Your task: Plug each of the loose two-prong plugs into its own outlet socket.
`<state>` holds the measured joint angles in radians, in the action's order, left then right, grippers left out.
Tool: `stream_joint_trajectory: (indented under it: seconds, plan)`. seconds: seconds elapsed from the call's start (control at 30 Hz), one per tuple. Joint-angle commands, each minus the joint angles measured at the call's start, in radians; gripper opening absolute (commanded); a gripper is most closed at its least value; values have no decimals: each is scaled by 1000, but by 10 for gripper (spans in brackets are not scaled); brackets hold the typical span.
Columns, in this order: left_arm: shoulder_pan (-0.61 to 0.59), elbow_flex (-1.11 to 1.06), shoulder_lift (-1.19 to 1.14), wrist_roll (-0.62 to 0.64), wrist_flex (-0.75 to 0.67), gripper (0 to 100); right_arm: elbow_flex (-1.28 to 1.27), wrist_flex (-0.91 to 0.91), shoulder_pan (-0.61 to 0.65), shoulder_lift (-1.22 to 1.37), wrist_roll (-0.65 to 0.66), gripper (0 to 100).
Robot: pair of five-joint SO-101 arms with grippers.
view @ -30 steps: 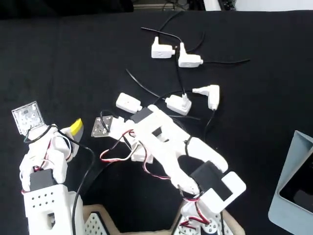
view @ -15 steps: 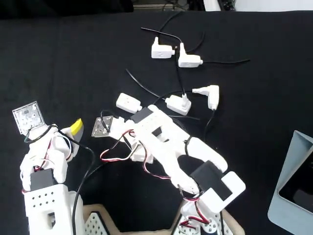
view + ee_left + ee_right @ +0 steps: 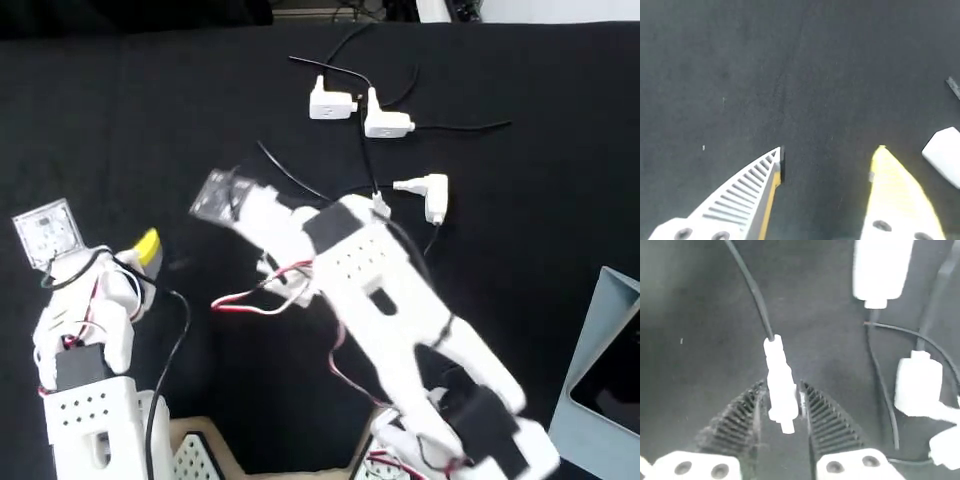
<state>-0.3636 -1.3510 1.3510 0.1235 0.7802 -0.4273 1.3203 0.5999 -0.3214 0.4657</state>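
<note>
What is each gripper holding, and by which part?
The right gripper pinches a white plug by the sides of its body, at the end away from its cable. The left gripper is open, holding nothing.

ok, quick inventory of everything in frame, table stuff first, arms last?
black cloth table: 1, black, under everything
white connector blocks on black cables: 2, white, far side, second one close beside it
white outlet socket with a plug in it: 1, white, right of centre
white connector piece: 1, white, mostly hidden at the right arm's edge
slim white plug on a black cable: 1, white, between the right gripper's fingers
grey-blue tray: 1, right edge, something dark inside
left gripper: white and yellow fingers, open over bare cloth, near left
right gripper: dark ribbed fingers, shut on the slim plug
</note>
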Motion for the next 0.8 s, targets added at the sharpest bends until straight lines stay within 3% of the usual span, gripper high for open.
stream_joint_trajectory:
  seconds: [0.0, 0.17, 0.43, 0.63, 0.77]
  plan:
    - [-5, 122, 8, -3, -14, 241, 48, 2, -34, -117, -118, 11]
    - [18, 163, 8, -3, -14, 242, -10, -51, -29, -239, -244, 11]
    - [160, 165, 8, -2, -21, 239, -326, -371, -6, -493, -327, 11]
    - [246, 179, 8, 114, -25, 243, -476, -540, 14, -659, -391, 11]
    - [248, 214, 8, 146, -21, 243, -498, -574, -44, -719, -430, 11]
